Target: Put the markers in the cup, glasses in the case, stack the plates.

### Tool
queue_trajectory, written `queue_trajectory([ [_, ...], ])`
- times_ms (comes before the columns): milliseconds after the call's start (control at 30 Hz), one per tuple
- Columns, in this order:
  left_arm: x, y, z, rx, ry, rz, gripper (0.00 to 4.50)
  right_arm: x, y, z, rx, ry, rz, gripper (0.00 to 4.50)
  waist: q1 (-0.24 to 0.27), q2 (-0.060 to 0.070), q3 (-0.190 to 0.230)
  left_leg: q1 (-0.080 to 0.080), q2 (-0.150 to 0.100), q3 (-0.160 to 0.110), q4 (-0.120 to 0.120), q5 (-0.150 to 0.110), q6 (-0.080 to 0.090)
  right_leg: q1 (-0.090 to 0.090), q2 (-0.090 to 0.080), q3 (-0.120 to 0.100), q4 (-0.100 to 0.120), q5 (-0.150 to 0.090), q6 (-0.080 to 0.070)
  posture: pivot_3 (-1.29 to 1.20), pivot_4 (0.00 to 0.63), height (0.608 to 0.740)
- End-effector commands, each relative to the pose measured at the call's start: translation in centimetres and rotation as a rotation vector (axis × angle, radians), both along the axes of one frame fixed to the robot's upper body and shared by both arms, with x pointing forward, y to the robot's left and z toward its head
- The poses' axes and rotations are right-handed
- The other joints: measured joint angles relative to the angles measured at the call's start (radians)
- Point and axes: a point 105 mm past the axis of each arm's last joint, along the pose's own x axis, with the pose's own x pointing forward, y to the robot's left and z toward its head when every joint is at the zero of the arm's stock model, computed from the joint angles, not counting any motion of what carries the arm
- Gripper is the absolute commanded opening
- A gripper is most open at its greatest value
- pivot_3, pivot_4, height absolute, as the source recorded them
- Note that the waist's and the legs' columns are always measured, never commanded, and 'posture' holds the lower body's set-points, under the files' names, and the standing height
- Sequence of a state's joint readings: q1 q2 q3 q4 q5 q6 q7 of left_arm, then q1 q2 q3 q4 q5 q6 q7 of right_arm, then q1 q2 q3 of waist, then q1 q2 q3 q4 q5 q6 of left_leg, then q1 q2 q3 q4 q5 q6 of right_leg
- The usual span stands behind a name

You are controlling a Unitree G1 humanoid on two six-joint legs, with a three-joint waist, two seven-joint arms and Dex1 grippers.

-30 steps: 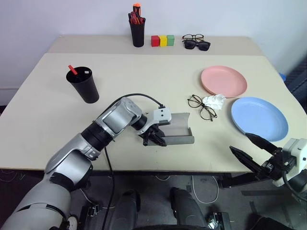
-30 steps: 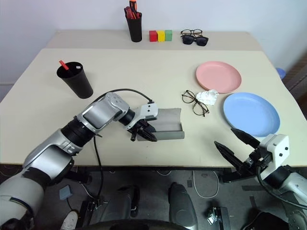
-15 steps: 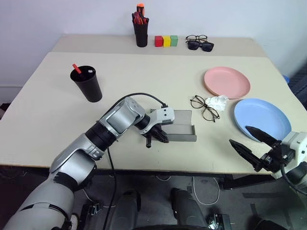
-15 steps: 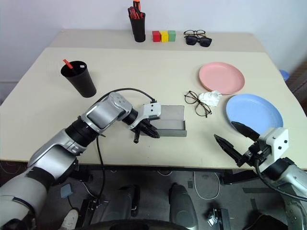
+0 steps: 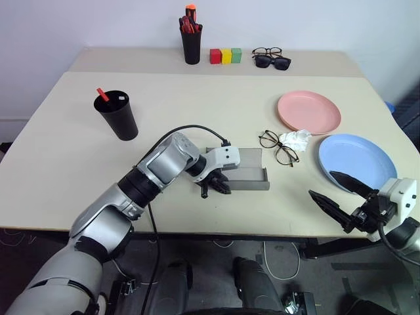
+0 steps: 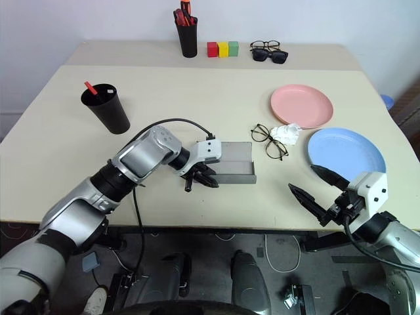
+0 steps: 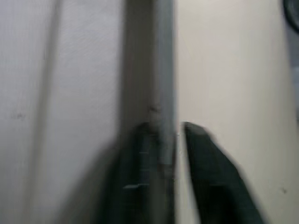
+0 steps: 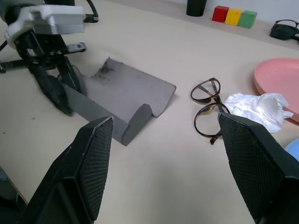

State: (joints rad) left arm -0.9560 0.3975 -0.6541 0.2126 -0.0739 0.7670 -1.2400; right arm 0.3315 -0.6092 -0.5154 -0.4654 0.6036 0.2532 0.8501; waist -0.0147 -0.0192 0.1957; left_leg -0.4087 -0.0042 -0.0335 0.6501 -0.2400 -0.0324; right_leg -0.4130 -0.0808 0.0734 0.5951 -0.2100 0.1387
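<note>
my left gripper [image 5: 215, 188] straddles the case [image 5: 248, 172] wall at its near left end, fingers loosening, grip uncertain; lid's flat open for the glasses [image 5: 277, 147] lying just right. right gripper [image 5: 338, 197] wide, empty, waiting.

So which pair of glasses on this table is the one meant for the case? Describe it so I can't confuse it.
Start from the salmon pink plate on the table's right side. Just in front of it lies a crumpled white tissue, and the glasses lie against the tissue's left side. They have brown tortoiseshell rims and clear lenses, unlike the dark sunglasses at the far edge.
</note>
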Motion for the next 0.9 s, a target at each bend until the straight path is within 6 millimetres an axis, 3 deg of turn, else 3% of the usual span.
queue_trajectory([
  [33, 0.0, -0.2, 1.2, -0.026, -0.03, -0.012, 2.8, 0.2, 0.0, 0.6, -0.011, -0.025, -0.002, 3.65, 0.001, 0.0, 0.0, 0.0, 0.0, 0.0, 0.0, 0.0, 0.0, 0.0, 0.0, 0.0, 0.0, 0.0, 0.0, 0.0, 0.15, 0.74],
  [333, -0.8, 0.7, 4.8, -0.125, -0.065, 0.01, 2.8, 1.7, -0.3, 0.4, -0.067, 0.06, 0.008, 3.65, -0.003, 0.0, 0.0, 0.0, 0.0, 0.0, 0.0, 0.0, 0.0, -0.001, 0.0, 0.0, 0.0, 0.0, 0.0, 0.0, 0.15, 0.74],
  [433, -1.1, 2.3, 6.3, -0.193, -0.056, 0.081, 2.8, 3.6, -1.0, -0.2, -0.13, 0.089, 0.017, 3.65, -0.006, 0.0, 0.0, 0.0, 0.0, 0.0, 0.0, 0.0, 0.0, 0.0, 0.0, 0.0, 0.0, 0.0, 0.0, 0.0, 0.15, 0.74],
  [533, -1.8, 4.0, 7.9, -0.38, -0.072, 0.116, 2.8, 5.9, -1.5, -0.8, -0.142, 0.141, 0.057, 3.65, -0.021, 0.001, 0.0, 0.001, 0.0, 0.001, 0.0, 0.0, 0.0, 0.0, 0.0, 0.001, 0.001, 0.0, 0.0, 0.0, 0.15, 0.74],
  [600, -2.6, 5.4, 8.4, -0.474, -0.161, 0.073, 2.8, 7.5, -1.7, -1.0, -0.145, 0.164, 0.091, 3.65, -0.024, 0.001, 0.0, 0.001, 0.001, 0.001, -0.001, 0.0, 0.0, 0.0, 0.0, 0.0, 0.001, 0.0, 0.0, 0.0, 0.15, 0.74],
  [633, -2.4, 6.3, 9.3, -0.532, -0.32, 0.073, 2.8, 8.5, -1.7, -1.0, -0.152, 0.168, 0.11, 3.65, -0.025, 0.001, 0.0, 0.001, 0.001, 0.001, -0.001, 0.0, 0.0, 0.0, 0.0, 0.0, 0.002, 0.0, 0.0, 0.0, 0.15, 0.74],
  [700, -2.8, 7.7, 10.4, -0.639, -0.371, 0.086, 2.8, 9.9, -1.7, -1.0, -0.166, 0.176, 0.139, 3.65, -0.031, 0.001, 0.001, 0.001, 0.001, 0.002, -0.001, 0.0, 0.0, 0.0, 0.0, 0.001, 0.001, 0.001, 0.0, 0.0, 0.15, 0.74],
  [767, -4.4, 8.7, 10.3, -0.675, -0.243, 0.018, 2.8, 11.4, -1.6, -1.0, -0.168, 0.194, 0.158, 3.65, -0.025, 0.0, 0.001, 0.001, 0.001, 0.001, 0.0, 0.0, 0.0, 0.0, 0.0, 0.001, 0.002, 0.001, 0.0, 0.0, 0.15, 0.74],
  [900, -5.8, 10.6, 9.3, -0.622, -0.18, -0.024, 2.8, 13.8, -0.5, -0.8, -0.145, 0.238, 0.215, 3.65, -0.028, 0.001, 0.001, 0.001, 0.0, 0.003, 0.0, 0.0, 0.0, 0.0, 0.0, 0.001, 0.001, 0.001, 0.0, 0.0, 0.15, 0.74],
])
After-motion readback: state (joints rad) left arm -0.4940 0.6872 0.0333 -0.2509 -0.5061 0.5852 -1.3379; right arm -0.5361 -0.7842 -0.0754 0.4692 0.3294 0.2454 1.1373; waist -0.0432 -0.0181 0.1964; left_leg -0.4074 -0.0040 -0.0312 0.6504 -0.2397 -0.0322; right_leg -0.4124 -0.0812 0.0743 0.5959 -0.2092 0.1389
